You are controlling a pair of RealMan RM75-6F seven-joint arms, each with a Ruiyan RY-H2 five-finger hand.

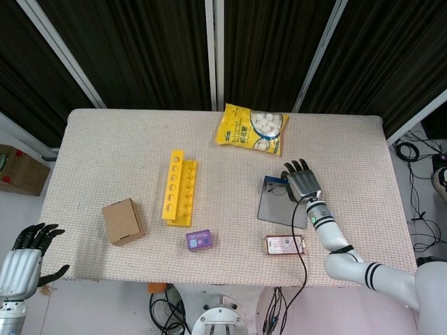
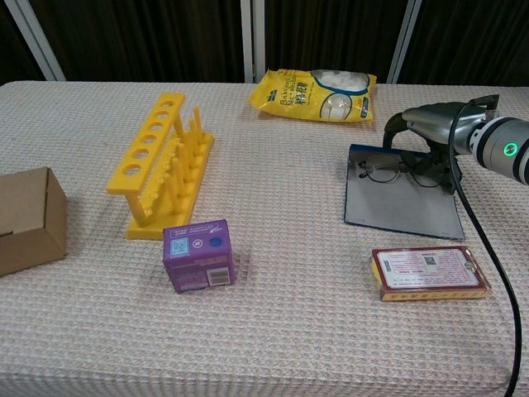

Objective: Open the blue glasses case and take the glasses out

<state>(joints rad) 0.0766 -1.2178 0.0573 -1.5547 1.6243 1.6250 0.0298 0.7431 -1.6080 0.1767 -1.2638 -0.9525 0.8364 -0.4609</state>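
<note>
Opening looks done: blue glasses case (image 2: 402, 201) lies flat open at centre right of the chest view, glasses (image 2: 395, 172) on its far edge under the right hand (image 2: 426, 124), whose fingers arch over, apparently not yet clamped.

No text was legible: print on the yellow plastic snack bag (image 2: 315, 93), purple cardboard box (image 2: 198, 254) and flat red packet (image 2: 428, 271) was too small.

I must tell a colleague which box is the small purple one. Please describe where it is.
Find the yellow rack on the table's left half. The purple box stands just in front of its near end, nearer the table edge. Unlike the brown carton beside it, it bears printed codes.
</note>
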